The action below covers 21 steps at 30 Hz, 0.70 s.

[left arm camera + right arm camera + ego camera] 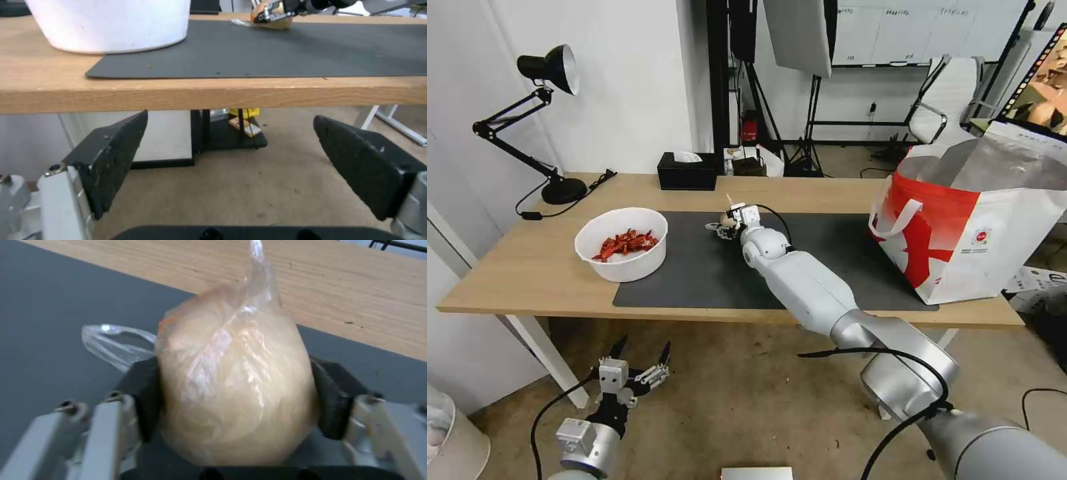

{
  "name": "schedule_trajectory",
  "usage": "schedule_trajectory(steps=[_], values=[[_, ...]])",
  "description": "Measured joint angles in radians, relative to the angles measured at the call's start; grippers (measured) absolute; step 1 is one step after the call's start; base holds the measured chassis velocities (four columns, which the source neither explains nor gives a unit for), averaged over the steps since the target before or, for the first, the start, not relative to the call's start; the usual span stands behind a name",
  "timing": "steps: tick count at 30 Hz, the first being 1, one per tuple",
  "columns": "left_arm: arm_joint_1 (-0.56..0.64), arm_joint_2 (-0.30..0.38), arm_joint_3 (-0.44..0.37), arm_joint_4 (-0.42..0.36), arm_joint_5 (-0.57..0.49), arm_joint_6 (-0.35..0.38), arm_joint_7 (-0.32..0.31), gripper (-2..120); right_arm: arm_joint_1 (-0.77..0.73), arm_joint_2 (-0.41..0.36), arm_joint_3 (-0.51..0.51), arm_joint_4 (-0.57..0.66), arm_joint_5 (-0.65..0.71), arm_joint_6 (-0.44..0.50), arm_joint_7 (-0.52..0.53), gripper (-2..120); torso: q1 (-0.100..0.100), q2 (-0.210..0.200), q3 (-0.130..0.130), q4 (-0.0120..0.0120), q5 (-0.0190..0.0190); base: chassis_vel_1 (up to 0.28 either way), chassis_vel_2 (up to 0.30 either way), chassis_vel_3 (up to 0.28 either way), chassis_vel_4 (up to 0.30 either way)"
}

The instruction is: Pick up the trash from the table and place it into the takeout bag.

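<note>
Two grippers show: the left gripper [642,353] hangs below the table's [527,267] near edge, fingers spread apart and holding nothing. Farther in, the right gripper [725,227] is clamped on the beige bundle [236,383] over the dark mat [707,273]. Left sits the white bowl [622,243]; right, the takeout bag [974,227].

Glossy clear plastic wraps the bundle [236,386] (beige); matt mat [707,267], wood-grain table [527,267].

Bright, even indoor light, soft shadows (edges bow outward), close wrist pictures slightly blurred.
</note>
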Motion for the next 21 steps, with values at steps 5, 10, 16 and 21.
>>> schedule_trajectory(steps=[5, 10, 16, 21], values=[[0.0, -0.002, 0.005, 0.003, 0.003, -0.002, 0.0, 100, -0.01, -0.008, 0.005, 0.004, -0.001, 0.0, 0.001, 46, 0.0, 0.0, 0.0, 0.0001, 0.0, 0.0, 0.0, 0.0, 0.0], [-0.001, -0.001, 0.006, 0.003, 0.003, -0.003, 0.0, 100, -0.023, -0.022, 0.009, 0.022, -0.001, 0.0, 0.001, 28, 0.0, 0.0, 0.0, 0.0001, 0.0, 0.0, 0.0, 0.0, 0.0], [-0.003, 0.001, 0.011, 0.003, 0.004, -0.003, 0.0, 100, -0.077, -0.106, 0.021, 0.192, 0.025, -0.008, 0.066, 11, 0.0, 0.0, 0.0, 0.0003, 0.0001, 0.0, 0.0, 0.0, 0.0], [0.002, -0.001, 0.015, -0.008, 0.006, -0.003, -0.001, 100, -0.166, -0.271, 0.023, 0.496, 0.001, -0.017, 0.185, 9, 0.0, 0.0, 0.0, 0.0, 0.0004, 0.0, 0.0, 0.0, 0.0]])
